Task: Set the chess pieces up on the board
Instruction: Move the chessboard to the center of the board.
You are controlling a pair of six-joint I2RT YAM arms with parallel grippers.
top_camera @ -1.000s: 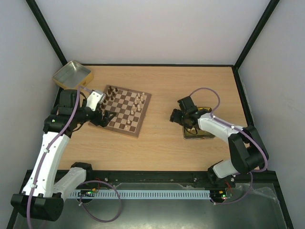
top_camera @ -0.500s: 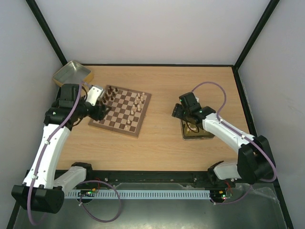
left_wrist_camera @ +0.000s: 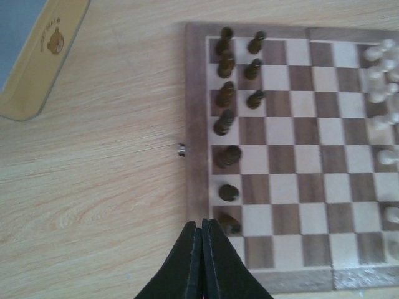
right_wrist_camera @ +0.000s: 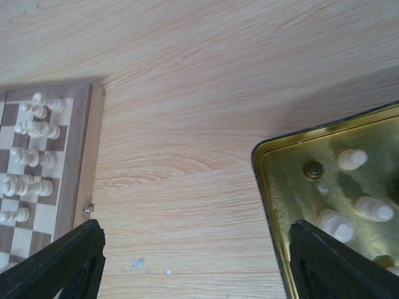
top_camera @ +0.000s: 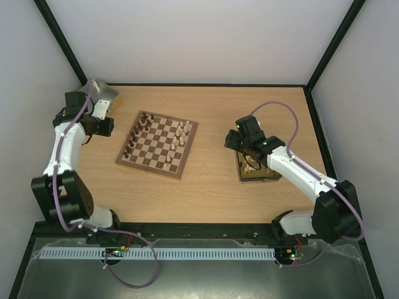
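Chess pieces (top_camera: 138, 134) line the left and right edges of the board (top_camera: 158, 149) — right of it, a tray (top_camera: 259, 178) holds more; behind-left, another tray (top_camera: 103, 91).

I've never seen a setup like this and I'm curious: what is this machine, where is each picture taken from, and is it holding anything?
These are two robot arms bolted to a table. The wide picture looks down from above; the other two come from a camera on each wrist. On the table lies a chessboard, dark pieces along one side, cream pieces along the other. A gold tray near the right arm holds more cream pieces. The left gripper is shut on nothing; the right gripper is open and empty, near that tray.
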